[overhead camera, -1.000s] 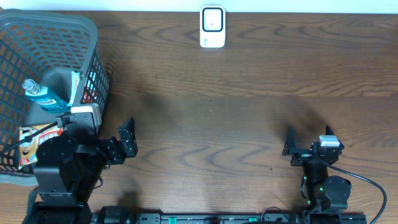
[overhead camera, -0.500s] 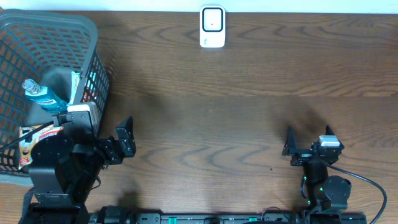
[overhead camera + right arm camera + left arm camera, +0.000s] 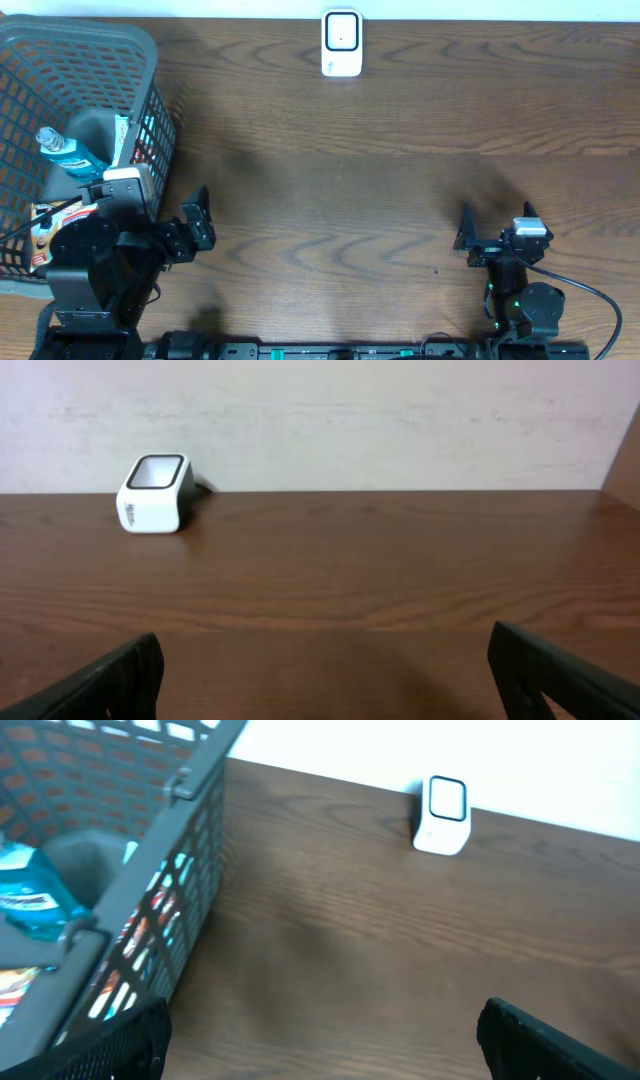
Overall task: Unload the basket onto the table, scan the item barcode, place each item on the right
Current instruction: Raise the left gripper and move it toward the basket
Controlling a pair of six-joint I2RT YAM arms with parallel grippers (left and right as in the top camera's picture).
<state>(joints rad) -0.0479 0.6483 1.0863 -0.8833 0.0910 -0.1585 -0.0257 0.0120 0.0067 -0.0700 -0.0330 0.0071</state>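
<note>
The white barcode scanner (image 3: 342, 43) stands at the table's far edge, also seen in the left wrist view (image 3: 442, 815) and the right wrist view (image 3: 155, 493). Possible items lie in the grey basket (image 3: 150, 60): a blue bottle (image 3: 68, 155), a teal and white box (image 3: 124, 140) and an orange packet (image 3: 45, 222). My left gripper (image 3: 200, 222) hangs open just right of the basket, nothing between its fingers (image 3: 110, 1045). My right gripper (image 3: 497, 218) stands open over bare wood at the near right, also empty (image 3: 325, 680).
The basket's wall (image 3: 150, 890) rises close on the left of my left gripper, with the blue bottle (image 3: 30, 900) behind its mesh. Brown tabletop (image 3: 340, 200) stretches between both arms and the scanner. A pale wall (image 3: 400, 410) stands behind the table.
My left arm has shifted slightly left, toward the basket. The right arm has not moved. Both grippers stay open.
</note>
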